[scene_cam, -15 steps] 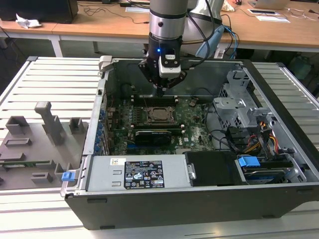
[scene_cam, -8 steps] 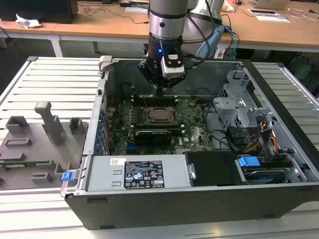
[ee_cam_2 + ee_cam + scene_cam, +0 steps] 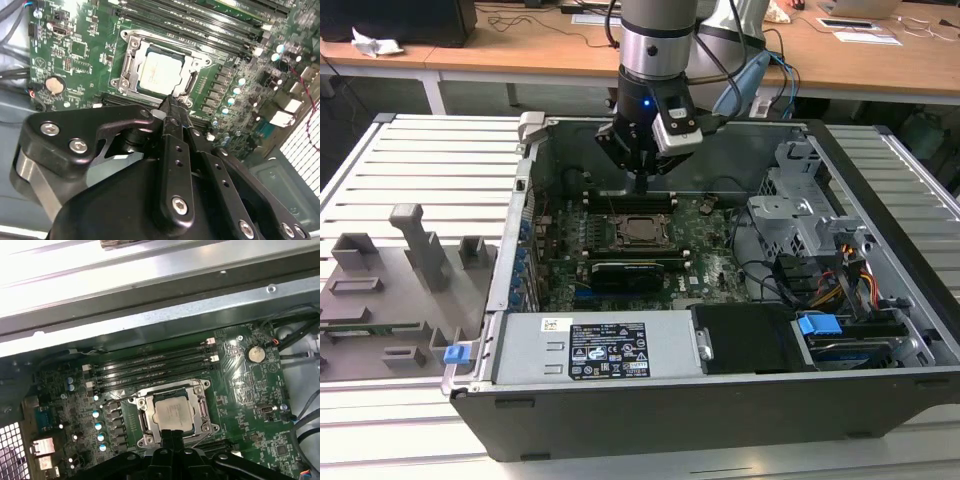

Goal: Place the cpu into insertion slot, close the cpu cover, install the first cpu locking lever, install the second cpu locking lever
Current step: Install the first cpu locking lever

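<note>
Exterior view above open case (image 3: 620, 425), both wrist views close over insertion slot (image 3: 132, 60) (image 3: 141, 413)

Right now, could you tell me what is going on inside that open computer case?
A Universal Robots arm reaches into the open computer case. Its claw, fingertips together, hovers at the edge of the insertion slot on the green motherboard. The cpu already sits in the slot, and the cpu cover appears to lie flat around it. Whether the locking levers are latched I cannot tell.
</note>
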`<state>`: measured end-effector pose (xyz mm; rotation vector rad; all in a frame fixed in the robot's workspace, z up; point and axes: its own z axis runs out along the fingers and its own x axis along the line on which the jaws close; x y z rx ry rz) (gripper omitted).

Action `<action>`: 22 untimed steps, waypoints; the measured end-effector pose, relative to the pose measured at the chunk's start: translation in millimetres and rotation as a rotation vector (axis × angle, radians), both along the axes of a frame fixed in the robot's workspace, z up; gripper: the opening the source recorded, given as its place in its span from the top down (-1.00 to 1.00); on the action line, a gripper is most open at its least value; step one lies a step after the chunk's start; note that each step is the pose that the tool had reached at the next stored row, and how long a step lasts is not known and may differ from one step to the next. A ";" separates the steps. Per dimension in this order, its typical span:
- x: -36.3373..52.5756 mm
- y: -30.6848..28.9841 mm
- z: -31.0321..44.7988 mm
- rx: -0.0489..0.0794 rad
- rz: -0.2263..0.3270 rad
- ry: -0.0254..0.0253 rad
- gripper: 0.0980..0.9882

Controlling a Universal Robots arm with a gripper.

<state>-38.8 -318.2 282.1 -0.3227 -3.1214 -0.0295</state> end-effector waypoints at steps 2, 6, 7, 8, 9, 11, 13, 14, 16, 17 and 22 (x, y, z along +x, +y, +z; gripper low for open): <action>0.0 0.0 0.0 0.000 0.021 0.0000 0.98; 0.0 0.0 0.0 0.000 0.081 0.0000 0.98; 0.0 0.0 0.0 0.000 0.091 -0.0001 0.98; 0.0 0.0 0.0 0.000 0.098 -0.0001 0.98; 0.0 0.0 0.0 0.000 0.107 0.0000 0.98; 0.0 0.0 0.0 0.000 0.124 0.0000 0.98; 0.0 0.0 0.0 0.000 0.149 0.0000 0.98; 0.0 0.0 0.0 0.000 0.157 0.0000 0.98; 0.0 0.0 0.0 0.000 0.174 -0.0001 0.98; 0.0 0.0 0.0 0.000 0.187 -0.0001 0.98; -5.1 0.0 -0.1 0.000 0.203 -0.0007 0.98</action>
